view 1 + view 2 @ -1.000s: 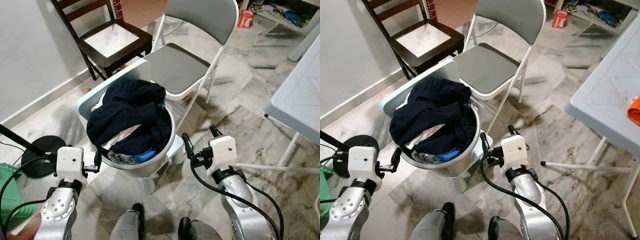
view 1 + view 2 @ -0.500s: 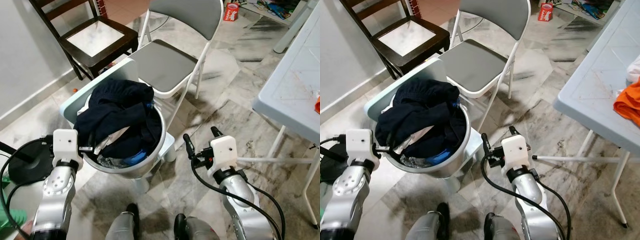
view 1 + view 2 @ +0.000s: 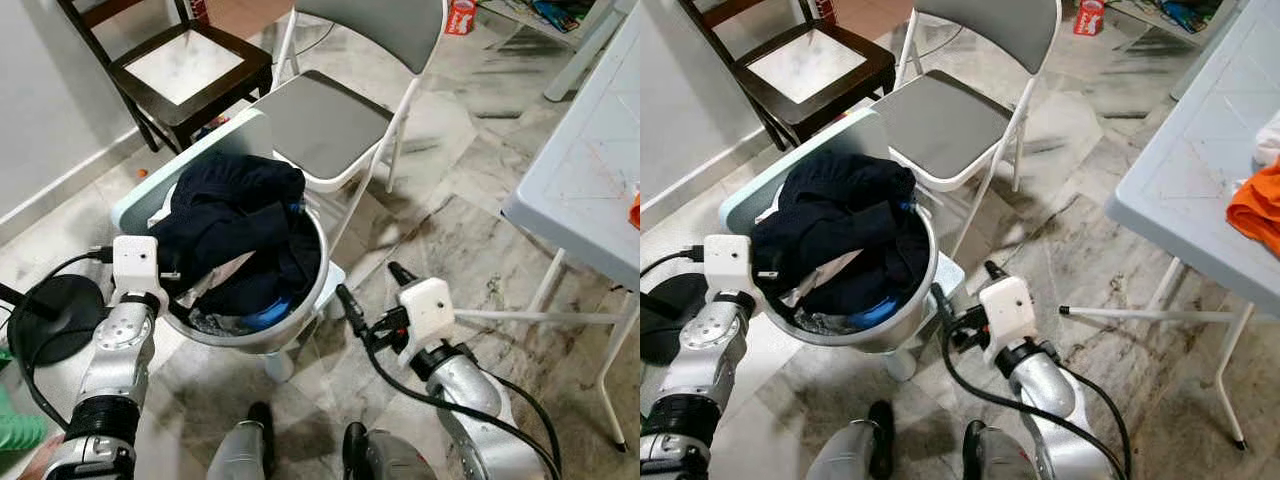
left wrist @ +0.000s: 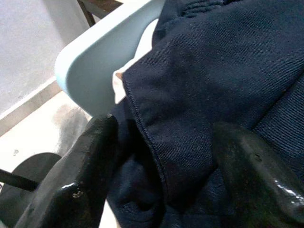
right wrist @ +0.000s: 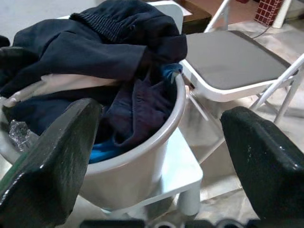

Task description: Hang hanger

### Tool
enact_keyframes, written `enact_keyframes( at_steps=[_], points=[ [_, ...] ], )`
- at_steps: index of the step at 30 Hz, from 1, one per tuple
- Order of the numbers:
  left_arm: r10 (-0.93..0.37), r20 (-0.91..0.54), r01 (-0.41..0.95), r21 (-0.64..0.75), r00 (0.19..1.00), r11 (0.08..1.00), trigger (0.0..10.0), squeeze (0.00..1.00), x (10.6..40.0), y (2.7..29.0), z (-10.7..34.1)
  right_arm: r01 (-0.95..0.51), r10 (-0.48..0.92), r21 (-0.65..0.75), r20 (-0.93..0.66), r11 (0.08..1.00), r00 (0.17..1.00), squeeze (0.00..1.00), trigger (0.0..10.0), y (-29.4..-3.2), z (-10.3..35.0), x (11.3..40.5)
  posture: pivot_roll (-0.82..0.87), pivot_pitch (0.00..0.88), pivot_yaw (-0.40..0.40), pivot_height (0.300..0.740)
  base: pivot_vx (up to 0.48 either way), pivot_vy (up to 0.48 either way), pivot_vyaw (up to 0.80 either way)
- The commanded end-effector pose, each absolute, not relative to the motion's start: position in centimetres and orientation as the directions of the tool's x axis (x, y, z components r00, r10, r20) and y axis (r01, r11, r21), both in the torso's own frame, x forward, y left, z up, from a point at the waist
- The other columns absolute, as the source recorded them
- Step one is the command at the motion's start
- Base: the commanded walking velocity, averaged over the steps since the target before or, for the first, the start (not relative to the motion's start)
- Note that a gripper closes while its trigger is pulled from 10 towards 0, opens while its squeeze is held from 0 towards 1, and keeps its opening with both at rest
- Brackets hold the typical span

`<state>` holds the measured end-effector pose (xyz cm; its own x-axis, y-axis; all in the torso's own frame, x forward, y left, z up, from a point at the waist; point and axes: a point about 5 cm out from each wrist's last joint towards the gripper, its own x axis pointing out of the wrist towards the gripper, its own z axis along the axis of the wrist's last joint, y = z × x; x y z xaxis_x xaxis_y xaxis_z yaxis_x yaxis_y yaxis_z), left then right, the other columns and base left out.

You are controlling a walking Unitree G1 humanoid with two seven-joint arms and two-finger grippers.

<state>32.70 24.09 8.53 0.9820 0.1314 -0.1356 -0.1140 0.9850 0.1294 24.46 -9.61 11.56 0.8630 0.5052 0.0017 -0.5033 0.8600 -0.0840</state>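
While left gripper [image 4: 161, 175] straddles dark garment [image 3: 235, 215], right gripper [image 3: 372, 300] gapes.

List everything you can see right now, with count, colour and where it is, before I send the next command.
basin: one, grey, on the small stool, full of laundry
dark clothes: a heap, navy, spilling over the basin rim; some white and blue cloth beneath
small stool: one, pale blue-white, under the basin
folding chair: one, grey seat, white frame, behind the basin
wooden chair: one, dark brown, by the wall
folding table: one, pale grey, at the robot's right
orange cloth: one, on the table
black stand base: one, on the floor at left
left gripper: fingers open around the navy fabric
right gripper: open, low beside the basin
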Motion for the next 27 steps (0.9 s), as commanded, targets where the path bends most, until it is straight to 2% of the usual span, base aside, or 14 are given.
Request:
enact_keyframes(
  at_steps=[1,15,23,27],
  points=[
    [0.128,-0.168,-0.110,0.111,0.978,0.988,0.0,0.00,32.2,24.2,7.6,-0.502,0.503,-0.077,-0.011,0.861,0.864,0.00,10.0,-9.7,11.4,24.1,-0.04,0.329,-0.025,0.740,0.000,0.000,0.00],
    [0.008,-0.175,0.000,0.044,0.985,0.999,0.0,0.00,33.3,21.0,6.9,-0.509,0.509,-0.095,-0.022,0.856,0.860,0.00,10.0,-9.6,11.5,24.2,-0.04,0.329,-0.022,0.740,0.000,0.000,0.00],
    [-0.006,-0.161,0.013,0.044,0.987,0.999,0.0,0.00,33.3,20.3,6.9,-0.507,0.507,-0.099,-0.025,0.856,0.861,0.00,10.0,-9.5,11.4,24.3,-0.03,0.327,-0.017,0.740,0.000,0.000,0.00],
    [-0.109,-0.165,0.115,0.029,0.980,0.993,0.0,0.00,32.4,18.0,6.1,-0.504,0.505,-0.110,-0.026,0.856,0.863,0.00,10.0,-9.5,11.3,24.5,-0.03,0.326,-0.014,0.740,0.000,0.000,0.00]
  ],
)
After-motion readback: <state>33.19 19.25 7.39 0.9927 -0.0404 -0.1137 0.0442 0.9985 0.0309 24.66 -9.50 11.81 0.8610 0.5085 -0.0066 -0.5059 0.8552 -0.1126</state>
